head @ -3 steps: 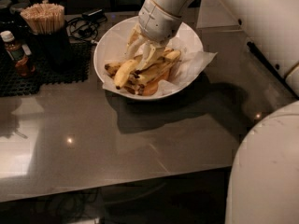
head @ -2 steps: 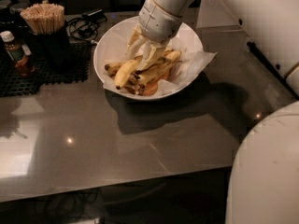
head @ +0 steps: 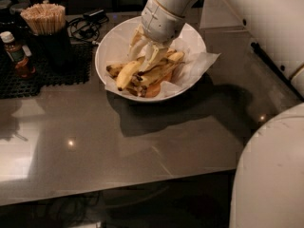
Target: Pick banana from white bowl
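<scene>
Nothing is seen moved | gripper [head: 151, 56] kept low in white bowl [head: 107, 45] by banana [head: 127, 74] | grip state cannot be told | banana not lifted yet

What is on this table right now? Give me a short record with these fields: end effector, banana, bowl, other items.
end effector: lowered into the white bowl, over the heap of bananas
banana: largest yellow one, lying at the near picture-left edge of the heap, inside the bowl
other bananas: smaller, piled behind it
bowl lining: crinkled white paper, spilling over the picture-right rim
bowl support: grey table
picture-left of bowl: cup of wooden sticks and small bottle on a black mat
</scene>
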Tool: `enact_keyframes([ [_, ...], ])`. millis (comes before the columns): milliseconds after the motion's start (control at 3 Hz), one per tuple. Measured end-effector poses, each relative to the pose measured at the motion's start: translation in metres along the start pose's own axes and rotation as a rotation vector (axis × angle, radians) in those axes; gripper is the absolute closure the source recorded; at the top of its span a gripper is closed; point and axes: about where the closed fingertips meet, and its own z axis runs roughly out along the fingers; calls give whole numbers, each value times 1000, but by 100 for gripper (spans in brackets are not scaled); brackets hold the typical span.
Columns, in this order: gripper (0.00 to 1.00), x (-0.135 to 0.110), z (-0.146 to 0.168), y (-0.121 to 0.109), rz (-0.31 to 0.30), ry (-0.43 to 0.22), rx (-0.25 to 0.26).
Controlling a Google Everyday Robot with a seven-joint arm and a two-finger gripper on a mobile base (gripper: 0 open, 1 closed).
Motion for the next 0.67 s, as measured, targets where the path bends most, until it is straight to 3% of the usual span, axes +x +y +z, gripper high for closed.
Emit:
enact_keyframes([
  [667, 35, 0, 0, 0, 0, 0, 0],
])
